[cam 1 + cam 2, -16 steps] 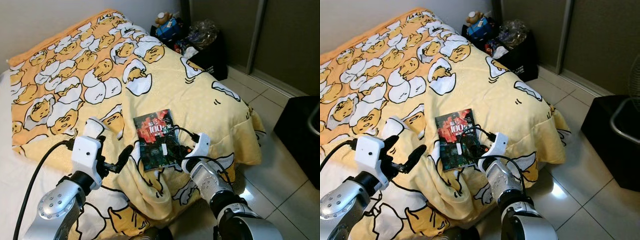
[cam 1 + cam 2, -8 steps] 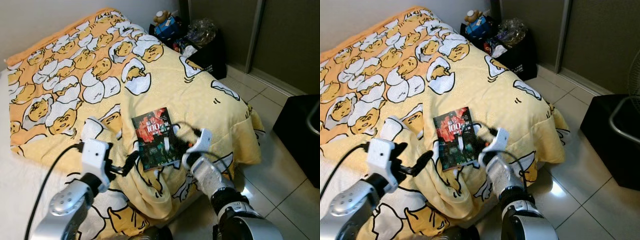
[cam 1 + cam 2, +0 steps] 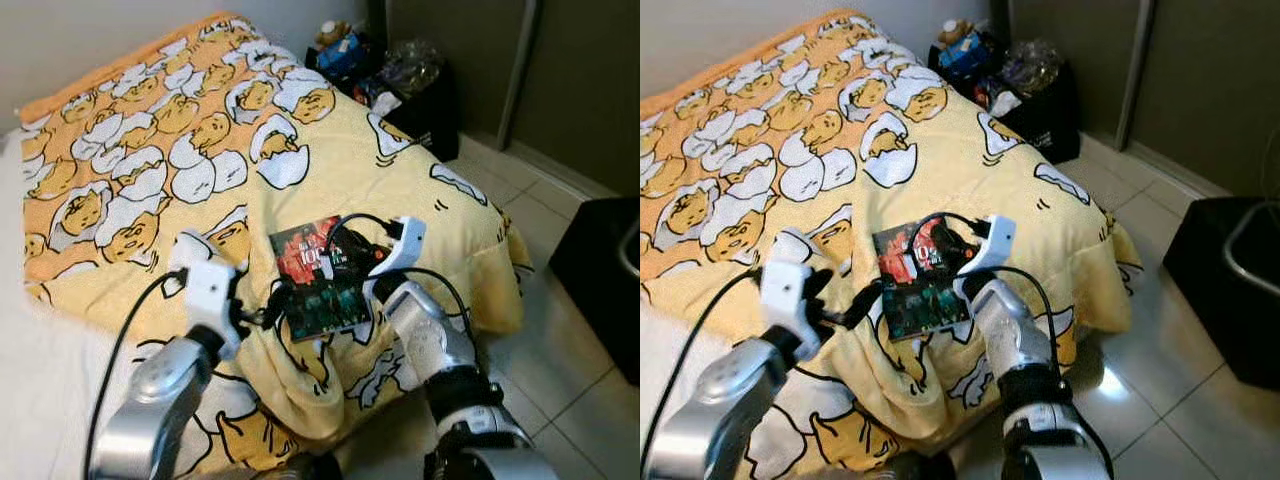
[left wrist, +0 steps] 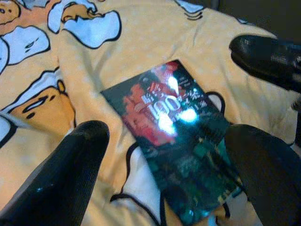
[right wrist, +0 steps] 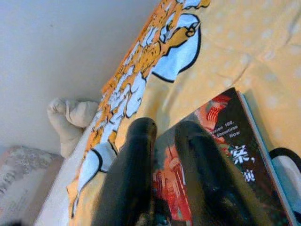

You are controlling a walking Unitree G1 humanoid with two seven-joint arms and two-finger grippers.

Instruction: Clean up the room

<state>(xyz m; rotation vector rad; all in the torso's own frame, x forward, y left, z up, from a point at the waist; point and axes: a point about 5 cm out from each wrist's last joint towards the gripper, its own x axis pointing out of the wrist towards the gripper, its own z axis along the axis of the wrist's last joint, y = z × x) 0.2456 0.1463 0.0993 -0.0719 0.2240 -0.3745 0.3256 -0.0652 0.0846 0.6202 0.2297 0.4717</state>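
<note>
Grippers both at book (image 3: 320,282), near foot edge of bed. Your right gripper (image 5: 162,136) hovers above cover, fingers nearly together, gripping nothing. Your left gripper (image 4: 164,160) spread wide, straddling book's near side, not clamped. Book flat on yellow blanket (image 3: 400,190). Judgement: pickup not yet made; cleanup barely begun. Black bag (image 3: 425,100) of clutter at far corner, untouched.

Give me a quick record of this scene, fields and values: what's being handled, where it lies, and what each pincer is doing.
item: book with a red and dark green cover
location: flat on the yellow egg-print blanket, near the bed's foot corner
left pincer: open, at the book's near left edge
right pincer: over the book's cover, fingers close together
nearby: black bag of clutter on the tiled floor
</note>
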